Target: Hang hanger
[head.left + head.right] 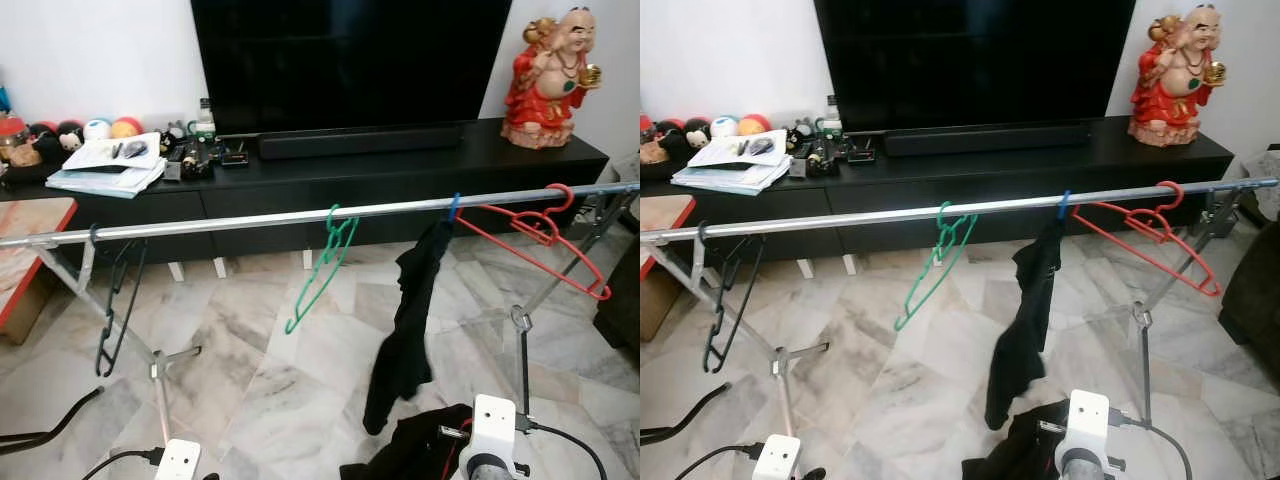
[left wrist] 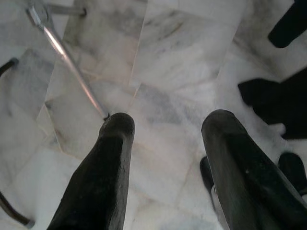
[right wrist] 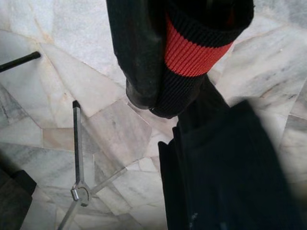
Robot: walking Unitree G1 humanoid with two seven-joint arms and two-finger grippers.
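Right wrist view: right hand [image 3: 163, 91] is pinching black garment [image 3: 225, 167]; left wrist view: left hand [image 2: 165, 143] is hovering spread above marble floor [image 2: 182, 57].

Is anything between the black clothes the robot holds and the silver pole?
Yes. A black garment on a blue hanger dangles from the silver metal rail right above the right end effector gripping the black red-cuffed cloth. Bare rail lies beside the green hanger.

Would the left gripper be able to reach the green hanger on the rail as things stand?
Probably yes. The left gripper is open and holds nothing, low above the marble floor; the green hanger hangs alone on the rail, with open air around it.
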